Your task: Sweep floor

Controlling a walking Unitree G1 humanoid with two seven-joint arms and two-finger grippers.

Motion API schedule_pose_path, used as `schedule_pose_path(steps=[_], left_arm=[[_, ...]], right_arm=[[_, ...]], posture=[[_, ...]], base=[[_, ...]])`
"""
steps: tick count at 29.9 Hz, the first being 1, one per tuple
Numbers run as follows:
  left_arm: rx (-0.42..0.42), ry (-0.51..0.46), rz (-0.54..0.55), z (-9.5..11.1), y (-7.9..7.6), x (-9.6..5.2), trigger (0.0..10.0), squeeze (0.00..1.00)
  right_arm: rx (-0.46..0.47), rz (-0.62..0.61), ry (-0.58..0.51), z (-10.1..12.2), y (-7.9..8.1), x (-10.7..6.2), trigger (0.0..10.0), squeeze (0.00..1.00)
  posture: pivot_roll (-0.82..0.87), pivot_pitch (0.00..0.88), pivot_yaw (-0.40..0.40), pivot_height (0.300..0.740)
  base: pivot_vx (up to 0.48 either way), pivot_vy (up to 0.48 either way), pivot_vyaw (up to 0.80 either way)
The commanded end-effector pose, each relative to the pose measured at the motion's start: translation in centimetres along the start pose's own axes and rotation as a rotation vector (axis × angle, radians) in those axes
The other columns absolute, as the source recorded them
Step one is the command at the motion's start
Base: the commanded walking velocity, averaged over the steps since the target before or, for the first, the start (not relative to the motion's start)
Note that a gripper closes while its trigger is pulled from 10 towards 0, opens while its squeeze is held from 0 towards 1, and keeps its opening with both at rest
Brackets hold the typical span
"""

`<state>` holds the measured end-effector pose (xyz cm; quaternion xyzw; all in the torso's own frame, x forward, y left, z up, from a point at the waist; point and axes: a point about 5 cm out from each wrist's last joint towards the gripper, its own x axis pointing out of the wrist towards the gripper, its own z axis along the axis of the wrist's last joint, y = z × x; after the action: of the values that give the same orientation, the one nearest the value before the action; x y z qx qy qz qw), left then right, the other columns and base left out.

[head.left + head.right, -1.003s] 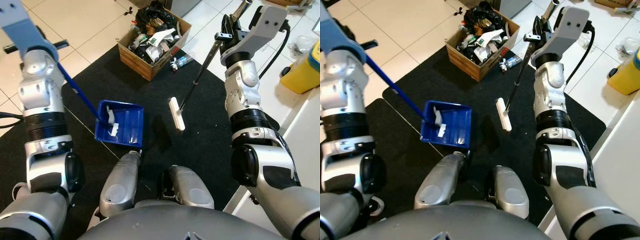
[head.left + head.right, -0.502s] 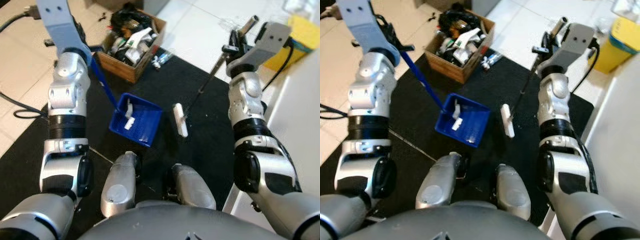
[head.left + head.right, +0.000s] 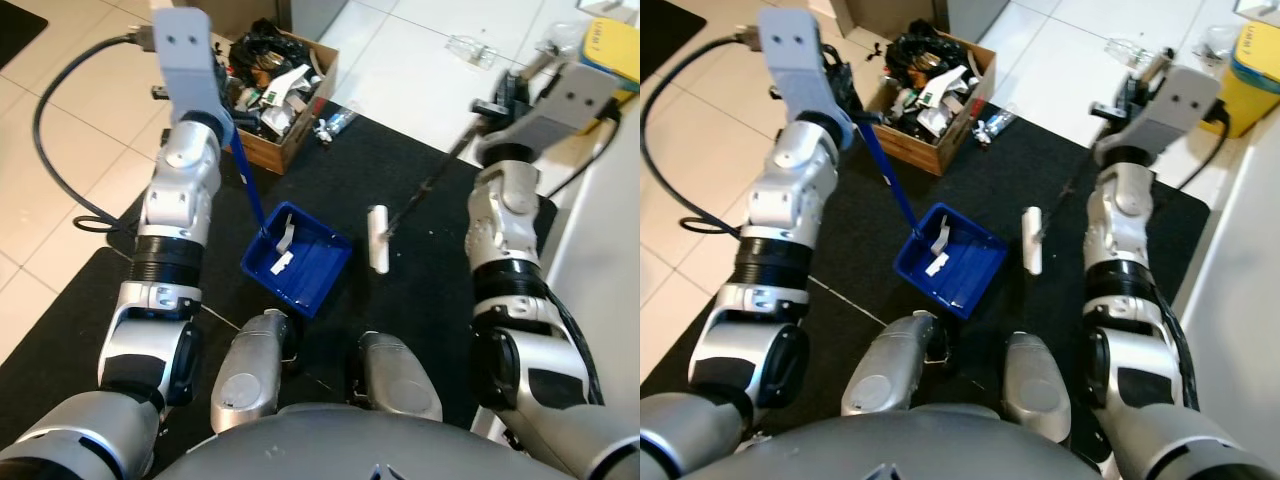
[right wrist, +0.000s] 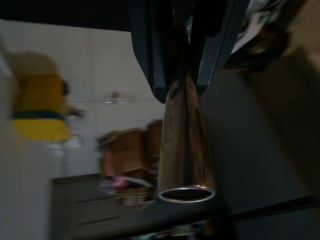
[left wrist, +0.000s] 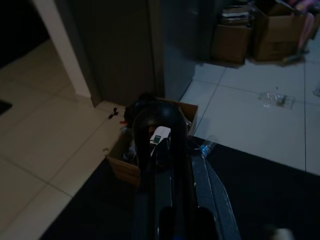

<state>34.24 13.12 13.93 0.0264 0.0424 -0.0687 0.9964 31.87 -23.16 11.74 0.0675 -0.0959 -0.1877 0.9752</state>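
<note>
A blue dustpan with a few white scraps in it sits over the black mat, just ahead of my feet. Its long blue handle rises to my left gripper, which is shut on it beside the cardboard box. The broom's white head hangs above the mat to the dustpan's right. Its thin dark shaft slants up to my right gripper, shut on the chrome upper end.
A cardboard box stuffed with rubbish stands at the mat's far edge, a small bottle beside it. A yellow container and a clear bottle lie on the tiles beyond. A white surface borders the right; a black cable loops on the left.
The whole view has swung, so the camera turned. Both tools stay held. The dustpan now sits more in front of my feet, and my left arm stands closer to the box.
</note>
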Motion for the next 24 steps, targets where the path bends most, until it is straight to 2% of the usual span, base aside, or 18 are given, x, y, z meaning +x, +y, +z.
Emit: schedule_pose_path(steps=[1, 5, 14, 17, 19, 24], left_arm=[[0.036, -0.050, -0.017, 0.5, 0.4, 0.0, 10.0, 0.00], [0.030, -0.078, -0.025, 0.9, 0.7, 0.2, 10.0, 0.00], [-0.004, -0.154, 0.069, 2.8, 2.4, 1.0, 10.0, 0.00], [-0.010, -0.164, 0.084, 3.0, 2.7, 1.0, 10.0, 0.00], [-0.022, -0.194, 0.132, 3.7, 3.7, 0.8, 10.0, 0.00], [-0.020, -0.248, 0.166, 5.0, 4.5, 0.7, 10.0, 0.00]], right_arm=[[-0.035, -0.030, -0.072, 1.2, -0.8, -0.1, 10.0, 0.00], [-0.056, -0.029, -0.094, 1.5, -1.0, -0.5, 10.0, 0.00], [-0.097, 0.069, -0.146, 2.9, 1.2, -0.1, 10.0, 0.00], [-0.098, 0.070, -0.148, 3.1, 1.3, 0.1, 10.0, 0.00], [-0.099, 0.075, -0.154, 3.5, 1.4, 0.3, 10.0, 0.00], [-0.097, 0.080, -0.163, 3.9, 1.5, 0.5, 10.0, 0.00]], posture=[[-0.01, 0.000, 0.127, 0.740], [-0.01, 0.000, 0.126, 0.740], [0.00, 0.000, 0.086, 0.740], [0.00, 0.000, 0.082, 0.740], [0.01, 0.000, 0.071, 0.740], [0.02, 0.000, 0.067, 0.740]], base=[[0.000, 0.000, 0.00], [0.000, 0.000, 0.00], [0.000, 0.000, 0.00], [0.000, 0.000, 0.00], [0.000, 0.000, 0.00], [0.000, 0.000, 0.00]])
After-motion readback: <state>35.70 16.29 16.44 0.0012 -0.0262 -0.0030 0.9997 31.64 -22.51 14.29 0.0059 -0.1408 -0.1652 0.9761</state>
